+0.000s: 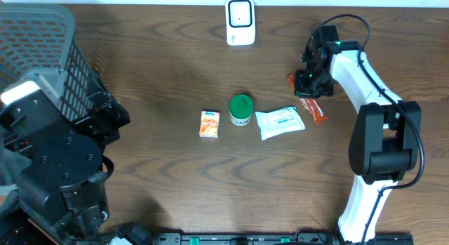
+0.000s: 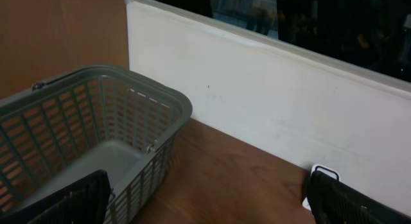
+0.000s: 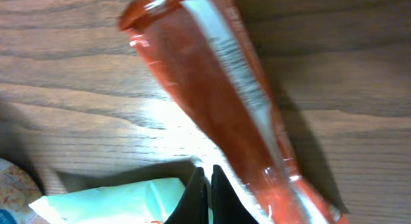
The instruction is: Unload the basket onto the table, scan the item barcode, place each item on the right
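Brown wooden table (image 1: 154,76), widest thing in view. Grey slatted basket (image 1: 42,55) at its left end. Left claw (image 2: 209,201) raised beside that basket, fingers spread wide, nothing between them. Right claw (image 3: 207,185) low over the right part of the table, fingers pressed together on nothing, tips just beside a red packet and over the edge of a white pack. White scanner (image 1: 240,20) at the far edge, mid-table, well apart from the goods. In a row mid-table: flat white pack (image 1: 280,122) at the right, green-lidded tub (image 1: 241,110) next, small orange box (image 1: 210,123) at the left end. Slimmest of all, long red packet (image 3: 218,102), flat on the wood, just right of the white pack, partly under the right claw in the overhead view; likely the item meant for scanning, judging by the claw's place.

Probably light, soft and crinkly; glossy film, so slippery and prone to sagging if lifted by one end. Fine print along the pale strip on top, perhaps the barcode, too blurred to confirm. Best pinched across the narrow width near the middle, clear of that strip, fingers spread first; gentle squeeze, contents possibly crushable
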Robot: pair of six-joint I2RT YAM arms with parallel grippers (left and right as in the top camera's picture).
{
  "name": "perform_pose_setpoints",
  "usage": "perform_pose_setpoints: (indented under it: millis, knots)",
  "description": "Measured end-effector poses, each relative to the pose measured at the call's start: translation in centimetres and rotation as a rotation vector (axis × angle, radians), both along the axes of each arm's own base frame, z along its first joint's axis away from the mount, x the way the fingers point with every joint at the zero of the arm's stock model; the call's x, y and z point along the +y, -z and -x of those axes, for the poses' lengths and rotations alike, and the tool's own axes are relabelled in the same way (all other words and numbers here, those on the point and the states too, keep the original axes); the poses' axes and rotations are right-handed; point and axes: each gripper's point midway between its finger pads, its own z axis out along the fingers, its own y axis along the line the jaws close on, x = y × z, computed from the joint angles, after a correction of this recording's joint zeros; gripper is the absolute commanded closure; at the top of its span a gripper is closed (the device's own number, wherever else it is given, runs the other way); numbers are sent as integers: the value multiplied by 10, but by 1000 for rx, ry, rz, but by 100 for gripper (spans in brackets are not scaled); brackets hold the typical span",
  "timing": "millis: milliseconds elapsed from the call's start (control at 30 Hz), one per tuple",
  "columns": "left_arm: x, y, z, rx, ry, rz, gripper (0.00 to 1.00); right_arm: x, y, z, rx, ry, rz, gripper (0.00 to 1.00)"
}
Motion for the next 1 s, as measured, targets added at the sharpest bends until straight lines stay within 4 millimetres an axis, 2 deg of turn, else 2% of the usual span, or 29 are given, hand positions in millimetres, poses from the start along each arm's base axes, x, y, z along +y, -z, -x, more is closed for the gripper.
perform_pose_setpoints:
  millis: [333,467,633,800,900,1000]
  knots:
    - [0,0,0,0,0,0,2,1,-2,-1,-8,-4,2,99]
    - [0,0,0,0,0,0,2,-11,-10,-7,-40,22,12,99]
    - [0,0,0,0,0,0,2,-35,-15,-13,-66,71,47,99]
    - [0,0,0,0,0,0,2,-45,-15,-14,-70,87,68,99]
    - [0,0,0,0,0,0,2,-45,-10,-14,-72,87,69,99]
    - [0,0,0,0,0,0,2,-45,4,-1,-38,84,73,99]
